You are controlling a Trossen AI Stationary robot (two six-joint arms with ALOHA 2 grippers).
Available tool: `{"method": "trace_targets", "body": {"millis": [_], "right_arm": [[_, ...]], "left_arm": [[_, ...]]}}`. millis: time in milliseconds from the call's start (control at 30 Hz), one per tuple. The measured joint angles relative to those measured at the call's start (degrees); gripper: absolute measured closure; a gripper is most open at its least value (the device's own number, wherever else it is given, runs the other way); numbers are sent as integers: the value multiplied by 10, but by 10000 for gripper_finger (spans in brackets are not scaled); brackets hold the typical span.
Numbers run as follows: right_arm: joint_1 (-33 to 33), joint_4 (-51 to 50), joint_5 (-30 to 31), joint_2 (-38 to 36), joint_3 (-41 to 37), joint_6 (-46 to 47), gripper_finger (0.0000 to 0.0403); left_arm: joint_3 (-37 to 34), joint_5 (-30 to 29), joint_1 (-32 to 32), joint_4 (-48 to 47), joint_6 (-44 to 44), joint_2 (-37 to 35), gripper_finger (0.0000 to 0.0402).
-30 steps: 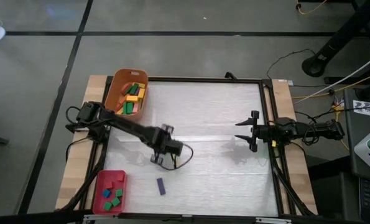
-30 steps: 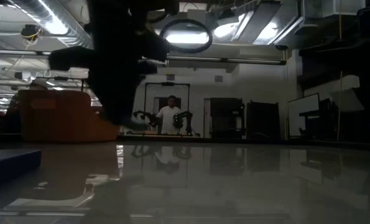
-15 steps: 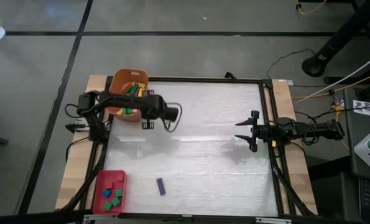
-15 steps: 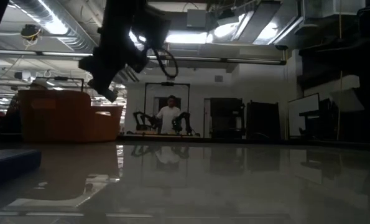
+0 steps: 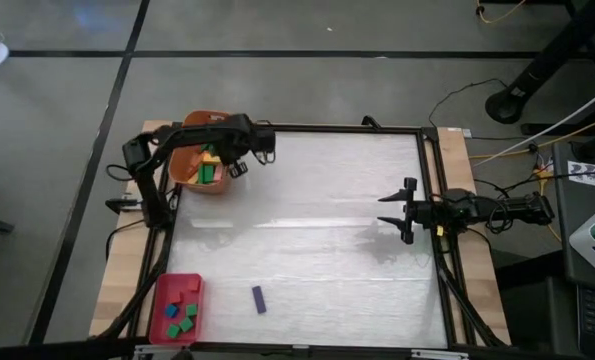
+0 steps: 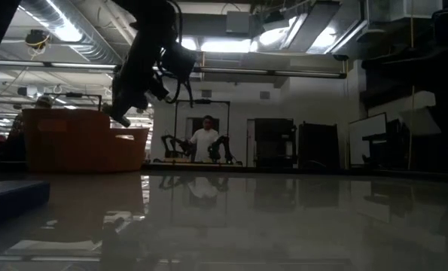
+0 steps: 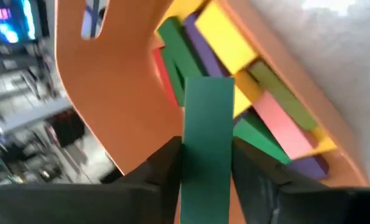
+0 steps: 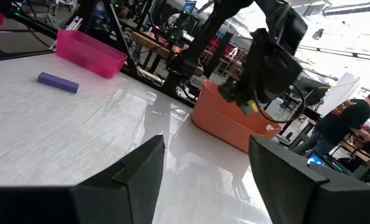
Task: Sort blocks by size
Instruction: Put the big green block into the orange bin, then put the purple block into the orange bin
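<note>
Left gripper (image 7: 204, 180) poised over the orange tub (image 5: 186, 158), fingers closed on a green bar (image 7: 206, 146). Bar's long axis running straight out between the fingers, pointing down into the pile of long blocks (image 7: 247, 81) (yellow, green, pink, purple). Drop, by the look of it, a matter of loosening the grip with the bar above the tub's open mouth and inside the rim. Right gripper (image 5: 396, 211) waiting well apart at the far side of the table, fingers wide, nothing in them. One purple bar (image 5: 259, 299) lying loose near the red tray (image 5: 161, 300), nearer the left arm than the right. Tray holding short green and blue cubes (image 5: 182, 315). White table (image 5: 337, 190) smooth, glossy. Beyond it, a dim workshop, a person (image 6: 205, 141) standing far back.
</note>
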Motion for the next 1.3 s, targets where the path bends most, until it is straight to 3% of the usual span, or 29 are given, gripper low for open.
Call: {"method": "trace_targets", "body": {"millis": [233,467,767,1067,1300], "right_arm": [[0,-1,0,0,0,0,171],[0,-1,0,0,0,0,171],[0,-2,0,0,0,0,171],[0,-2,0,0,0,0,171],[0,-3,0,0,0,0,171]], "left_arm": [[0,1,29,1,-59,0,220],[0,12,7,18,-100,0,209],[0,168,-99,104,-72,0,208],[0,346,-270,108,-315,0,208],[0,360,-417,181,-577,0,208]]}}
